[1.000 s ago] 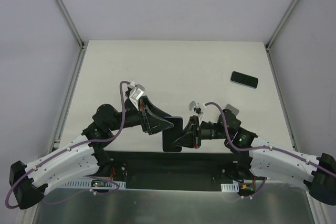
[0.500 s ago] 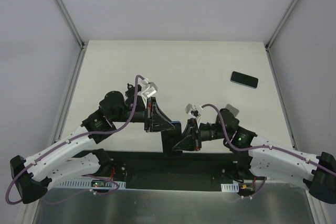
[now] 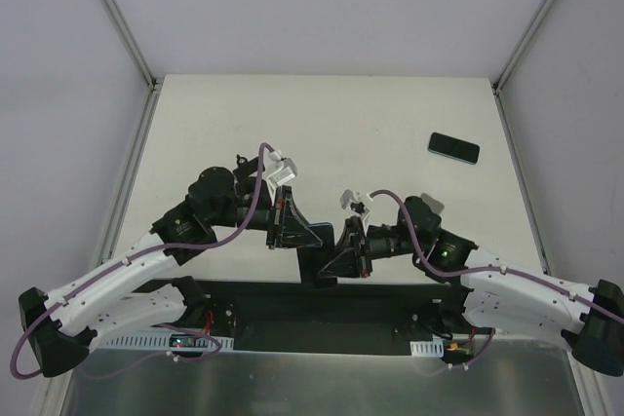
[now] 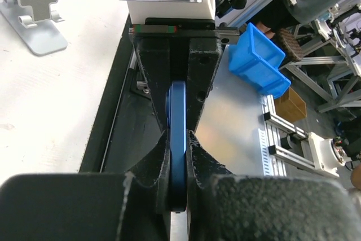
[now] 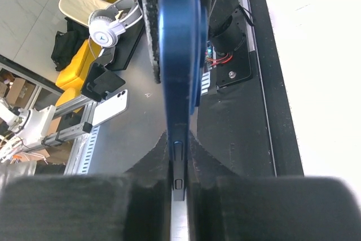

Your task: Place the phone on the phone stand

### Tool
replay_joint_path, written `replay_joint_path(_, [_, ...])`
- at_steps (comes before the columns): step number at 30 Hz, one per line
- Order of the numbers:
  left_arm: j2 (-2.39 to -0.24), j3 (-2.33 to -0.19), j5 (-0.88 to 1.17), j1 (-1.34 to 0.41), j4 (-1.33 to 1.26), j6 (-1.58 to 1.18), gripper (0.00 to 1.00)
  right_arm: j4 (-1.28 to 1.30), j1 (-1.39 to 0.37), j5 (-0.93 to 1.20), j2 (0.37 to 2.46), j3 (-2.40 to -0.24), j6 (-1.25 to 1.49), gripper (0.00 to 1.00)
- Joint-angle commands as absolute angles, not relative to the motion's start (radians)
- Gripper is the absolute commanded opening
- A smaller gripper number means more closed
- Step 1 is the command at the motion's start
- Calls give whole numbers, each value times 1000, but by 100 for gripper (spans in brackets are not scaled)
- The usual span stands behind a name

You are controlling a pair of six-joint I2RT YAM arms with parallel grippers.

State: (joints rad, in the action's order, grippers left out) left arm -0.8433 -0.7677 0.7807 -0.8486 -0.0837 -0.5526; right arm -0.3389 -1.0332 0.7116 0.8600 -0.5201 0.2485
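A dark phone (image 3: 314, 262) with a blue rim is held edge-up over the table's near edge, between both arms. My left gripper (image 3: 305, 235) is shut on its upper end, and its blue edge (image 4: 178, 117) is pinched between my fingers. My right gripper (image 3: 337, 260) grips the opposite end, its fingers pressed to both faces of the phone (image 5: 179, 55). A silver phone stand (image 4: 32, 11) stands upright on the white table, at the top left of the left wrist view, apart from both grippers.
A second dark phone (image 3: 453, 147) lies flat at the table's back right. Past the table's near edge run a black strip (image 3: 322, 301) and a metal surface. On it are a blue bin (image 4: 259, 60) and a white phone (image 5: 110, 108); headphones (image 5: 104, 29) are beyond it.
My left gripper turned and closed on the phone's end. The right arm shifted slightly, still gripping the phone.
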Motion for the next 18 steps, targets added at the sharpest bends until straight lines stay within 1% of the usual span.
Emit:
replay_joint_path(1, [-803, -836, 691, -853, -7, -496, 0, -376, -1039, 658, 862, -592, 195, 44])
replay_joint_path(2, [-781, -848, 625, -853, 58, -470, 0, -306, -1039, 564, 858, -606, 181, 62])
replay_joint_path(3, [-731, -888, 535, -853, 133, -415, 0, -270, -1039, 510, 854, -612, 164, 76])
replay_joint_path(4, [-703, -908, 374, -853, 258, -388, 0, -206, -1040, 449, 850, -617, 154, 96])
replay_joint_path(5, [-674, -943, 280, -853, 323, -367, 0, -172, -1039, 304, 851, -633, 152, 96])
replay_joint_path(7, [-589, -969, 117, -853, 421, -339, 0, -123, -1039, 183, 865, -653, 176, 96])
replay_joint_path(8, [-560, -988, -70, -853, 522, -344, 0, -109, -1039, 75, 871, -673, 193, 96])
replay_joint_path(11, [-444, -1008, -286, -853, 656, -367, 0, -130, -1034, -30, 928, -705, 170, 96])
replay_joint_path(14, [-347, -1028, -351, -853, 701, -353, 0, -59, -1029, -40, 1078, -866, 73, 96])
replay_joint_path(15, [-316, -1035, -359, -853, 724, -351, 0, -19, -1029, -63, 1176, -975, 61, 98])
replay_joint_path(17, [-301, -1066, -371, -853, 753, -350, 0, 58, -1023, -100, 1271, -1081, 32, 94])
replay_joint_path(18, [-295, -1075, -389, -853, 782, -350, 0, 70, -1019, -100, 1364, -1177, 23, 91])
